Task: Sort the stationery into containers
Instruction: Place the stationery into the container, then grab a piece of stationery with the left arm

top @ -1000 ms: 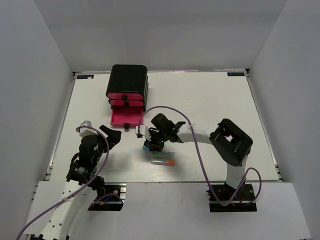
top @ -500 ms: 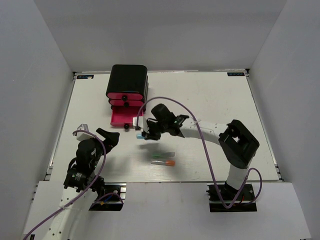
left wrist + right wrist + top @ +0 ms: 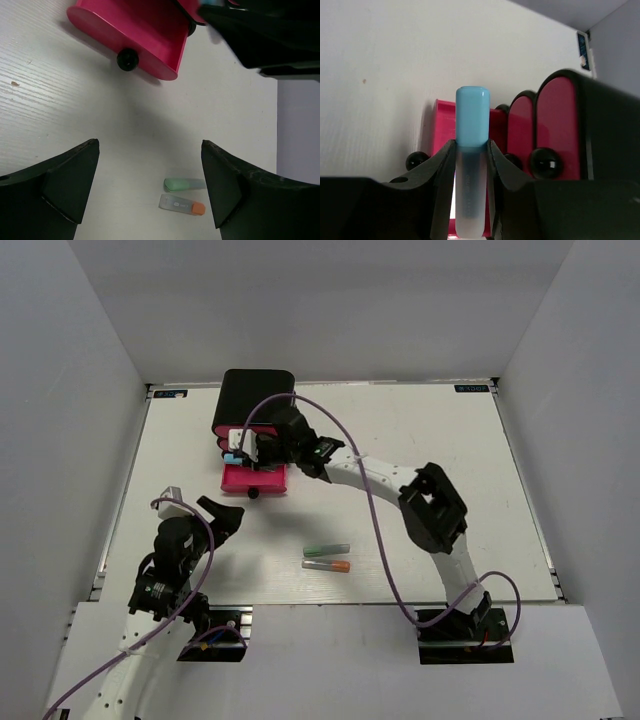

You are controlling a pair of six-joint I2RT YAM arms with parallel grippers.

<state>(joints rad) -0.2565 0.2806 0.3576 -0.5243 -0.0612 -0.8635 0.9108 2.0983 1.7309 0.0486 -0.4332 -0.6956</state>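
Note:
The black box (image 3: 256, 400) holds three pink drawers. The bottom drawer (image 3: 255, 479) is pulled open; it also shows in the left wrist view (image 3: 135, 35) and the right wrist view (image 3: 440, 131). My right gripper (image 3: 238, 450) is shut on the light blue stick (image 3: 471, 150), held above the open drawer's left part, in front of the two closed drawers (image 3: 559, 125). The green stick (image 3: 327, 549) and the grey stick with orange tip (image 3: 327, 565) lie side by side on the table, also in the left wrist view (image 3: 184, 184) (image 3: 182, 205). My left gripper (image 3: 215, 514) is open and empty, left of them.
The right arm reaches across the table middle with its purple cable (image 3: 370, 500) looping above. The open drawer's black knob (image 3: 127, 60) sticks out toward the left gripper. Grey walls close in the white table (image 3: 430, 440) on three sides.
My right gripper has carried the light blue stick from the table centre up and left to above the open bottom drawer. The left arm has hardly moved.

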